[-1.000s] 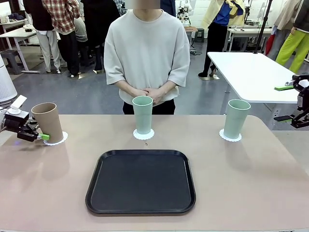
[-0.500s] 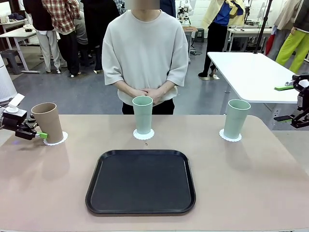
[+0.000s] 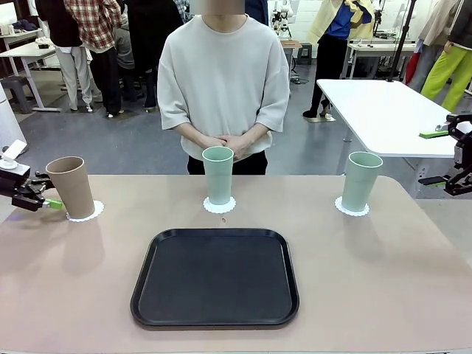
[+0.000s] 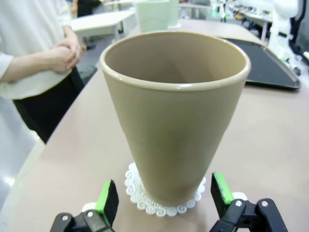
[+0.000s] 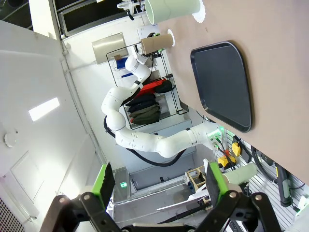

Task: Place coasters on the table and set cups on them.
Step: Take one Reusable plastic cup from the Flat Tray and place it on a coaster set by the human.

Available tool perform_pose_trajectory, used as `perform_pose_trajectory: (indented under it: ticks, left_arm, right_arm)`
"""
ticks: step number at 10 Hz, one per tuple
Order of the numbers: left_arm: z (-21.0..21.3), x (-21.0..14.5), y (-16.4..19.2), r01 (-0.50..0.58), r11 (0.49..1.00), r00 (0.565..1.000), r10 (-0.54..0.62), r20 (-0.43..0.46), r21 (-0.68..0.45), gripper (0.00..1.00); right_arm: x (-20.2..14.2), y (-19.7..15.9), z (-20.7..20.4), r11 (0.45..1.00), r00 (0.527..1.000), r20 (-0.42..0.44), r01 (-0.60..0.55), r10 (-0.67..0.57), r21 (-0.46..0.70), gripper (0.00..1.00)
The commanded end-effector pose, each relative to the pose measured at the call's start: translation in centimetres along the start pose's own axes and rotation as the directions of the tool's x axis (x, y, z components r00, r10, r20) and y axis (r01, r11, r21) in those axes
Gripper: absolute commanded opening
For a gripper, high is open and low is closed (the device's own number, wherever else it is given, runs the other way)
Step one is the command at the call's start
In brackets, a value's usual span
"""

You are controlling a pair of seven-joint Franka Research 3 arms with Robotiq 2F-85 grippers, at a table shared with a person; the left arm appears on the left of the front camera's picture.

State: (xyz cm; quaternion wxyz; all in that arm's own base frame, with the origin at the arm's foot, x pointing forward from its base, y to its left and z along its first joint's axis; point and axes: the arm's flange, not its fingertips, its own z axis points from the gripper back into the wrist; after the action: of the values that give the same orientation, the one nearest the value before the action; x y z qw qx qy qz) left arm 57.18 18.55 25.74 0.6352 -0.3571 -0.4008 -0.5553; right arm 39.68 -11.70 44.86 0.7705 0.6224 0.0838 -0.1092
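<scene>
Nearest to the front camera, a black tray [image 3: 214,276] lies in the middle of the beige-pink table [image 3: 383,280]. It is flat and has rounded corners.

Behind the tray, three cups stand upright in a row near the far edge of the table, each on its own white lacy coaster. The tan-brown cup [image 3: 71,187] is at the left, on the left coaster [image 3: 88,214]. The middle mint cup [image 3: 217,175] stands on the middle coaster [image 3: 220,206], just beyond the far edge of the tray. The right mint cup [image 3: 362,181] stands on the right coaster [image 3: 351,209], well apart from the other two.

The left gripper [image 3: 46,202] is just beside the tan-brown cup, on its left side and low, near the table. In the left wrist view its fingers are spread wide, one green pad [image 4: 107,200] on each side of the cup's base, and they do not touch the cup. The right gripper [image 3: 447,157] is at the right edge of the front view, beyond the table's side and well apart from the cups. In the right wrist view its fingers are also spread and nothing is between them.

At the far side a person [image 3: 223,81] stands with hands [image 3: 223,144] clasped together, directly behind the middle mint cup.

I can read no writing, label or brand on the cups, the tray or the grippers.
</scene>
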Motion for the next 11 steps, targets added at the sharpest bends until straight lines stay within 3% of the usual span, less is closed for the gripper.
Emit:
perform_pose_trajectory:
  ticks: [1,3,5,7,8,9,10,11]
  left_arm:
    - [1.9,0.5,0.1,-0.007,1.000,1.000,0.007,-0.012,-0.014,1.00]
    - [4.2,1.8,-0.8,-0.029,0.999,0.999,0.030,-0.044,0.016,1.00]
    - [7.3,8.5,-4.2,-0.049,0.989,0.977,0.076,-0.199,0.137,1.00]
    - [8.5,17.4,-9.4,0.028,0.931,0.907,0.129,-0.401,0.363,1.00]
    - [8.1,20.6,-12.1,0.122,0.941,0.845,0.068,-0.530,0.316,1.00]
    - [6.6,23.4,-14.7,0.189,0.964,0.797,-0.038,-0.602,0.189,1.00]
    - [5.1,25.3,-16.7,0.199,0.973,0.762,-0.080,-0.643,0.114,1.00]
    - [3.6,26.9,-18.2,0.202,0.976,0.700,-0.083,-0.709,0.085,1.00]
  right_arm:
    - [0.1,0.1,-0.1,1.000,1.000,-0.001,-0.002,0.002,0.023,1.00]
    - [0.1,0.1,-0.1,1.000,1.000,-0.001,-0.002,0.002,0.023,1.00]
    - [0.1,0.1,-0.1,1.000,1.000,-0.001,-0.002,0.002,0.023,1.00]
    - [0.1,0.1,-0.1,1.000,1.000,-0.001,-0.002,0.002,0.023,1.00]
    - [0.1,0.1,-0.1,1.000,1.000,-0.001,-0.002,0.002,0.023,1.00]
    - [0.1,0.1,-0.1,1.000,1.000,-0.001,-0.002,0.002,0.023,1.00]
    - [0.1,0.1,-0.1,1.000,1.000,-0.001,-0.002,0.002,0.023,1.00]
    - [0.1,0.1,-0.1,1.000,1.000,-0.001,-0.002,0.002,0.023,1.00]
